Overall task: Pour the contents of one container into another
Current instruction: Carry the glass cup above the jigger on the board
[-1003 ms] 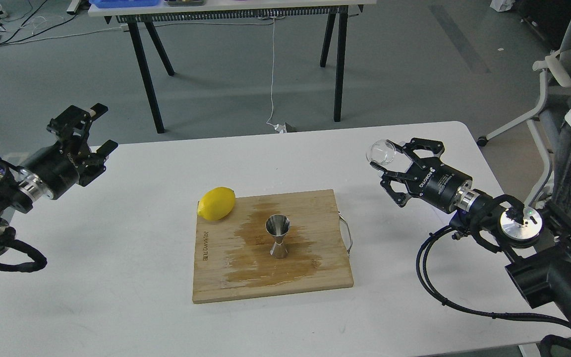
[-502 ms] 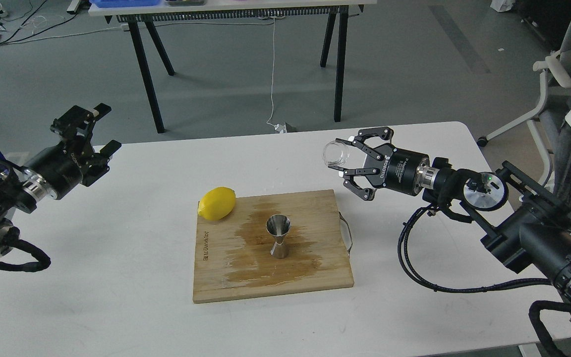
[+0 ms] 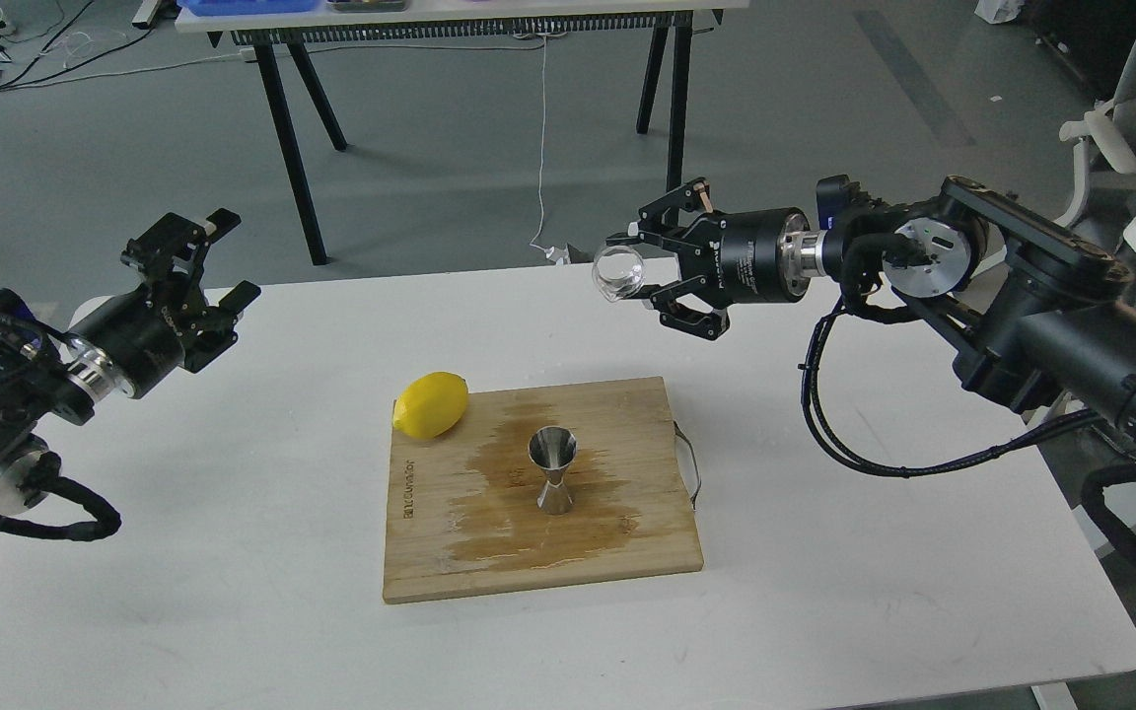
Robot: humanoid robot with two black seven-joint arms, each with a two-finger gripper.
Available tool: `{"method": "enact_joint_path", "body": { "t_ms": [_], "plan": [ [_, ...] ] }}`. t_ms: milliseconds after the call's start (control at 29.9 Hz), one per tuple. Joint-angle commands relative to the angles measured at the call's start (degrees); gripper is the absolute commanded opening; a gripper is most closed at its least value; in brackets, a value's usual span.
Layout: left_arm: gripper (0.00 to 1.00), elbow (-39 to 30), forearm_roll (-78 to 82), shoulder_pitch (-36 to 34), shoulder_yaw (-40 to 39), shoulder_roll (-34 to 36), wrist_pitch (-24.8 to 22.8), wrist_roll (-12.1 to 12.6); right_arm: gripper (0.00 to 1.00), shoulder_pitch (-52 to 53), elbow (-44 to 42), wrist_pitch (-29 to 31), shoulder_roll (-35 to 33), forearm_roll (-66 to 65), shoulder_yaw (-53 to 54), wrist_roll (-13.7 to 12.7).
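A tiny clear glass cup (image 3: pixel 619 274) hangs in the air, held at the tips of my right gripper (image 3: pixel 639 271), which is shut on it and reaches in level from the right. The cup sits above and to the right of the steel jigger (image 3: pixel 553 470). That jigger stands upright in the middle of a wooden cutting board (image 3: pixel 430 552), on a wet stain. My left gripper (image 3: pixel 208 271) hovers open over the table's left side, holding nothing, far from the board.
A yellow lemon (image 3: pixel 431 404) rests at the board's far left corner. The board has a metal handle (image 3: pixel 691 463) on its right edge and lies on a white table (image 3: pixel 233 552). A chair (image 3: pixel 1110 128) stands at the far right.
My right arm has swung left and risen, carrying the glass cup from the table's right side to a spot above the board's far right. The left gripper crept slightly right.
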Motion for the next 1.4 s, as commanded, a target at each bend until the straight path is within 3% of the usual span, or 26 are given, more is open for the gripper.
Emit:
{"method": "enact_joint_path", "body": {
  "t_ms": [0,368,1003,1371],
  "plan": [
    [0.99,0.0,0.0,0.0,0.1,-0.4,0.0,0.0,0.30,2.3,1.5,0.0,1.4,-1.1,-4.4,0.0],
    [0.99,0.0,0.0,0.0,0.1,-0.4,0.0,0.0,0.29,6.0,6.1,0.0,2.0,-9.6,-12.6,0.0],
    [0.99,0.0,0.0,0.0,0.1,-1.2,0.0,0.0,0.28,11.0,10.8,0.0,2.2,-15.7,-17.7,0.0],
    [0.99,0.0,0.0,0.0,0.0,-0.9,0.0,0.0,0.25,12.2,11.5,0.0,5.6,-21.9,-19.2,0.0]
  ]
}}
